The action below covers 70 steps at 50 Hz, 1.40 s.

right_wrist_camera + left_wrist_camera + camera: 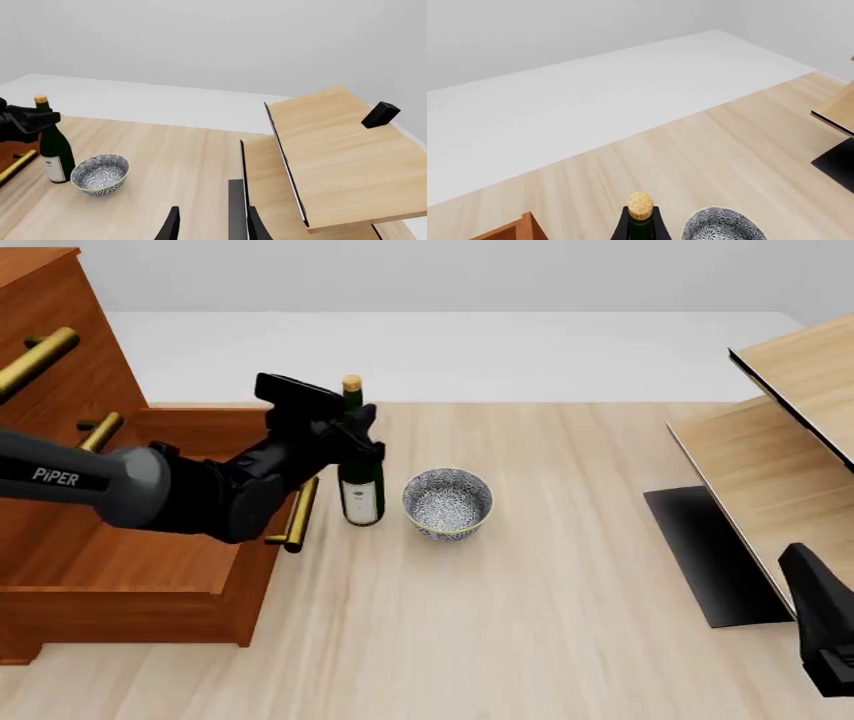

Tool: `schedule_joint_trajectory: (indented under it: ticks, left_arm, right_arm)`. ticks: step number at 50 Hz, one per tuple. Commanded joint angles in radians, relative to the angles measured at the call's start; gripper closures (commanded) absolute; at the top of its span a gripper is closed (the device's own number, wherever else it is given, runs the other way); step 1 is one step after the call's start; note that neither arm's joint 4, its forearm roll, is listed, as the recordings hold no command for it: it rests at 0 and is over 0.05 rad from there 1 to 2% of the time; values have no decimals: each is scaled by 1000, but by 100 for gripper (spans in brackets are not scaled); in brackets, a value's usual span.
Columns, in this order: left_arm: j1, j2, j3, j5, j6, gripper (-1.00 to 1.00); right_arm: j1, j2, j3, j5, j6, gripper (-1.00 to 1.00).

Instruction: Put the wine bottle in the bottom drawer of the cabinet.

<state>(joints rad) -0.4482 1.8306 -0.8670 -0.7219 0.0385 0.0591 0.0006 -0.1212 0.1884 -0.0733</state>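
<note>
The wine bottle (359, 485) stands upright on the table, just right of the open bottom drawer (127, 560) of the cabinet (54, 360). My left gripper (358, 440) is shut on its neck, below the tan cork (640, 204). Its black fingers (621, 227) press both sides of the green neck (640, 229) in the left wrist view. The bottle (55, 147) also shows in the right wrist view. My right gripper (807, 585) is open and empty at the near right, far from the bottle, its fingertips (173, 224) spread apart.
A speckled grey-blue bowl (447, 502) sits right beside the bottle. The drawer's brass handle (296, 515) is just left of the bottle. A pale light-wood shelf unit (787, 430) with a black base (707, 555) stands at the right.
</note>
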Motion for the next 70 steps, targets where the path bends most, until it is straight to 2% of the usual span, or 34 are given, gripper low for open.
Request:
schedule_joint_trajectory:
  ticks: [1,17,20,23,25,36,45,48,51,54,57,65,67,70]
  left_arm:
    - [-7,3,1,5,1,100]
    - [-25,-68,18,8,-15,100]
    - [-36,-91,28,15,13,100]
    - [-40,-102,24,35,7,100]
    - [-37,-112,30,32,41,100]
    - [-44,-183,58,77,83,100]
    - [-40,-311,70,154,90,100]
    - [-29,-380,68,193,2,100]
    - [-35,-417,79,207,39,100]
    - [-22,-460,77,237,24,100]
    - [-20,-503,91,240,85,100]
    - [-9,-610,78,325,73,100]
    - [-20,-647,92,327,101,100]
    - [-9,-680,84,367,101,100]
  right_arm:
    - [4,0,0,-1,1,-100]
    - [3,0,0,-4,3,-100]
    - [3,0,0,-6,4,-100]
    - [1,0,0,-8,5,-100]
    - [1,0,4,-11,6,-100]
    - [0,0,11,-20,12,-100]
    - [0,0,17,-30,20,-100]
    - [2,0,25,-38,22,-100]
    - [5,0,26,-39,24,-100]
    - [5,0,31,-45,25,-100]
    - [4,0,27,-46,30,-100]
    - [3,0,33,-50,29,-100]
    - [4,0,32,-50,31,-100]
    - [4,0,29,-49,31,-100]
